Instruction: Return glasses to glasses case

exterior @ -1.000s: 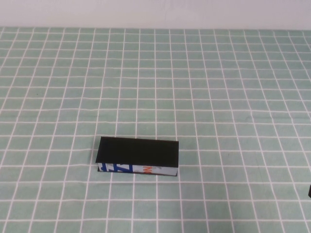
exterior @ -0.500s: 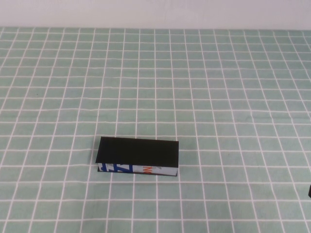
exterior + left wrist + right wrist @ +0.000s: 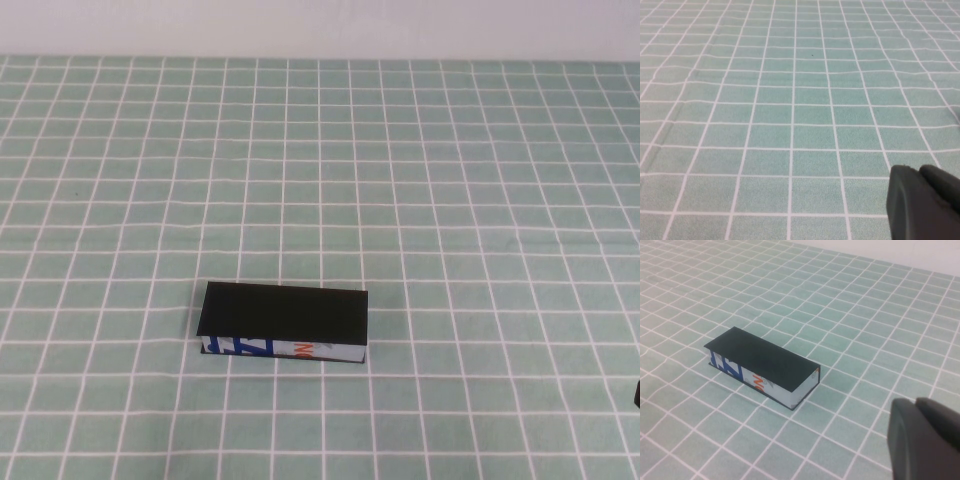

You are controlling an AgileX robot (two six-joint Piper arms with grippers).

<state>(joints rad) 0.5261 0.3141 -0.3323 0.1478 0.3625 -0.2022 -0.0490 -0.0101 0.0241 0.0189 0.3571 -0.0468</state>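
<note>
- The right gripper (image 3: 925, 440) hung well above the tablecloth (image 3: 450, 180) at the table's near right edge. Two dark, rounded finger tips showed in its wrist view, so I could tell that the fingers were together, and nothing was in them.
- Out ahead of those fingers, well apart from them, lay the glasses case (image 3: 765, 365). Its flat black lid was shut down level, and the blue, white and orange print showed along the long side turned toward the robot.
- From the high view the glasses case (image 3: 283, 322) sat alone on the green, white-gridded cloth, near the front and a little to the robot's left of centre — a sliver of the right gripper (image 3: 637, 394) just poked in at the edge.
- The left gripper (image 3: 922, 202) was down closer to the cloth; two dark finger tips were all that showed, shut together, with only bare squares beyond it.
</note>
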